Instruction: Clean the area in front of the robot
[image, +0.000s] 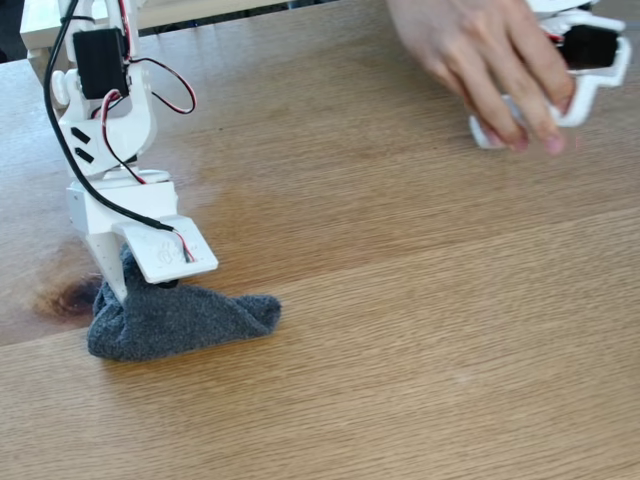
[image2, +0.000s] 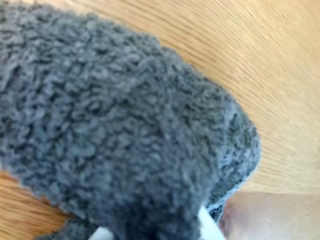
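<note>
While the white arm (image: 105, 110) stood over the dark knot (image: 62, 297) in the wood-grain tabletop (image: 420, 330), its gripper (image: 125, 282) pinched a dark grey woolly cloth (image: 175, 318), jaws closed on the fabric's upper fold. The cloth lay just right of the knot, touching the wood. Far right of the knot, a person's hand (image: 490, 60) rested on a white device (image: 590, 75). In the wrist view the cloth (image2: 115, 125) covered only part of the tabletop (image2: 260, 60)

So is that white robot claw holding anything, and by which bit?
Yes: the pointed white gripper pinches the dark grey woolly cloth at its bunched-up left end in the fixed view, the rest trailing on the wooden tabletop.
</note>
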